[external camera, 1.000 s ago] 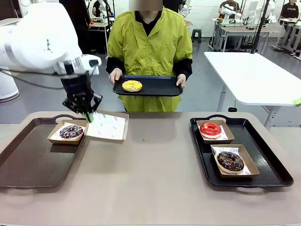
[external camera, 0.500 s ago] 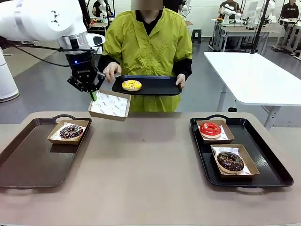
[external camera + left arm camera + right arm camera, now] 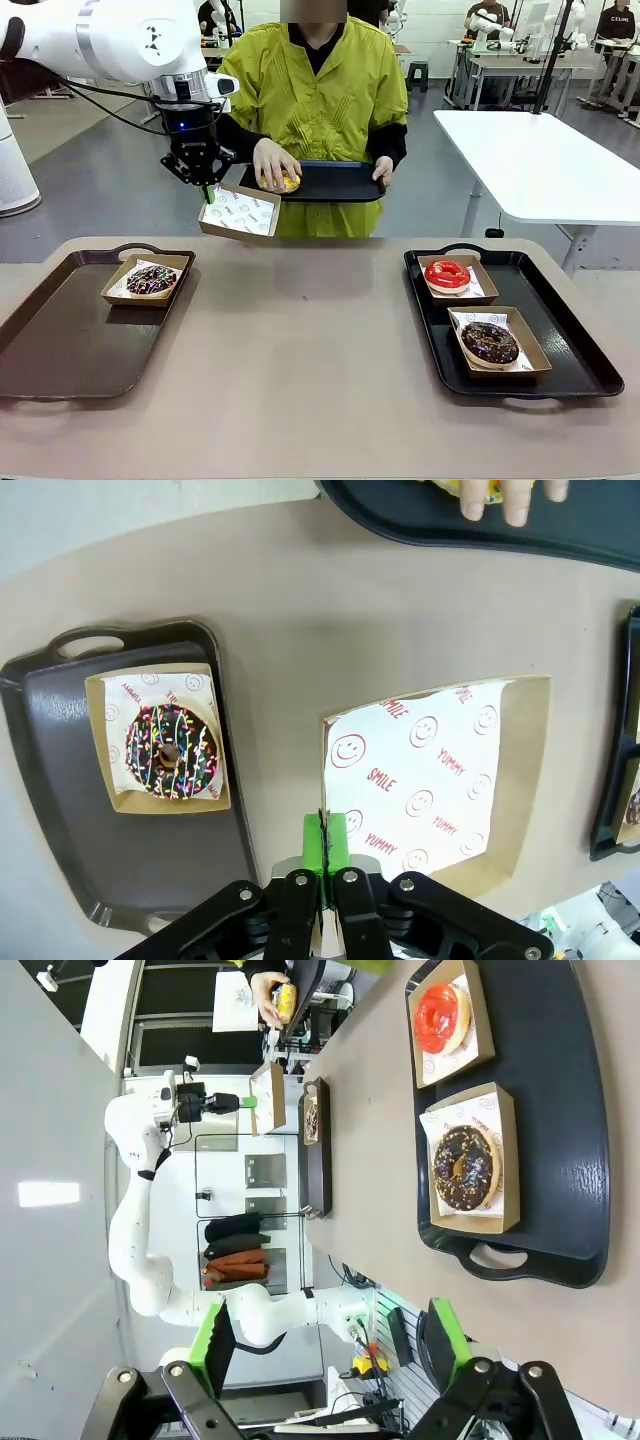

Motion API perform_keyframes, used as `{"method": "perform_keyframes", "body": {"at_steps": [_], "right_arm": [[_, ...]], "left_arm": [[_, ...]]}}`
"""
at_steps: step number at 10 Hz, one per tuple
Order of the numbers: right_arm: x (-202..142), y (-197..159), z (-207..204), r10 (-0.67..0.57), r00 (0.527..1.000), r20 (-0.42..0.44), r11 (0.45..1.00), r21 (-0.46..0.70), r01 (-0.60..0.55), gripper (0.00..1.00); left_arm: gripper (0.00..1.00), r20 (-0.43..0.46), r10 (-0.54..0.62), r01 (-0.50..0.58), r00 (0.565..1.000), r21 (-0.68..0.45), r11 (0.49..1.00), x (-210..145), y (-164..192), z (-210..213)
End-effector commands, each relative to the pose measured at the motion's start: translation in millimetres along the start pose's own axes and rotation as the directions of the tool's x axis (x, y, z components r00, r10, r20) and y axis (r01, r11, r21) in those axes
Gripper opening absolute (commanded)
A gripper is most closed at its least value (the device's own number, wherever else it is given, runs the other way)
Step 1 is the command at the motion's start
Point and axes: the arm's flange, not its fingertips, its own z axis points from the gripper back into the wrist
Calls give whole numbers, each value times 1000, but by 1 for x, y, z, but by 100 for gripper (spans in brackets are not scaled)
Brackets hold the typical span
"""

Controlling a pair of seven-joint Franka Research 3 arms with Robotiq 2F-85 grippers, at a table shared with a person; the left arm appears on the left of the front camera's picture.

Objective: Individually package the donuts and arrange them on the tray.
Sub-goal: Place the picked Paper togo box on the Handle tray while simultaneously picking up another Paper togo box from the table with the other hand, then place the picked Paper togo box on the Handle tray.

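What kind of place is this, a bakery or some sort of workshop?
Most likely a robot lab or training hall, not a bakery: other work tables stand on a bare floor, and a white robot arm holds a paper-lined box toward a person.

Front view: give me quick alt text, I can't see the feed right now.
The left gripper holds an empty paper-lined box in the air by its edge, tilted, toward a person whose hand rests on the yellow donut on a black tray they hold. On the table, three boxed donuts sit in two trays.
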Motion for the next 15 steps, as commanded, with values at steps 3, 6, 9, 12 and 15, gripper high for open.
{"method": "perform_keyframes", "body": {"at_steps": [3, 6, 9, 12, 15], "right_arm": [[-3, -1, 4, -7, 1000, 10, 1000, 2, 7, 100], [-3, -1, 4, -7, 1000, 10, 1000, 2, 7, 100], [-3, -1, 4, -7, 1000, 10, 1000, 2, 7, 100], [-3, -1, 4, -7, 1000, 10, 1000, 2, 7, 100], [-3, -1, 4, -7, 1000, 10, 1000, 2, 7, 100]], "left_arm": [[0, 0, -4, 4, 1000, 5, 1000, -4, 0, 2], [0, 0, -4, 4, 1000, 5, 1000, -4, 0, 2], [0, 0, -4, 4, 1000, 5, 1000, -4, 0, 2], [0, 0, -4, 4, 1000, 5, 1000, -4, 0, 2], [0, 0, -4, 4, 1000, 5, 1000, -4, 0, 2]]}}
